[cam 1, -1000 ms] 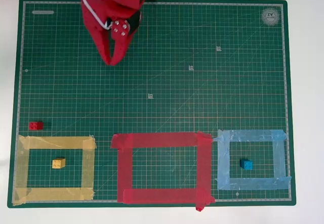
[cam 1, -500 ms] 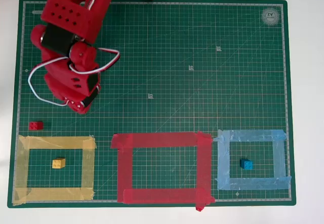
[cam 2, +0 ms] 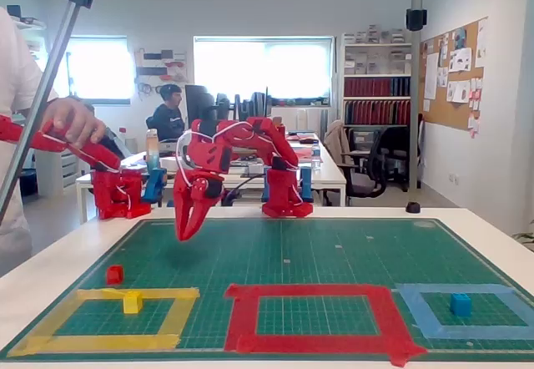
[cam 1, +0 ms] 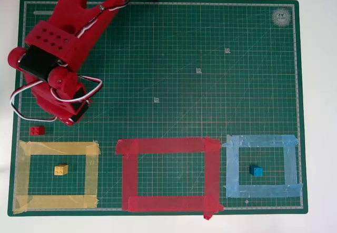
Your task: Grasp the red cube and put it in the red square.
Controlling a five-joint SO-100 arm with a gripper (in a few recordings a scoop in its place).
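The red cube (cam 1: 37, 130) (cam 2: 115, 275) lies on the green mat (cam 1: 210, 85) near its left edge, just above the yellow tape outline's top-left corner. The red square (cam 1: 168, 145) (cam 2: 313, 292) is a red tape outline at the mat's front middle, with nothing inside it. My red gripper (cam 1: 71, 118) (cam 2: 187, 225) hangs above the mat, up and to the right of the cube in the overhead view. It points down with its fingers closed and holds nothing. From above, the wrist hides the fingertips.
A yellow block (cam 1: 61, 170) sits inside the yellow tape outline (cam 1: 58, 148) at the front left. A blue block (cam 1: 256, 171) sits inside the light-blue outline (cam 1: 260, 141) at the front right. The arm's base (cam 2: 284, 194) stands at the mat's far edge.
The arm has swung from the mat's top middle to the left and forward, and the gripper now hangs close to the red cube. The blocks have not moved.
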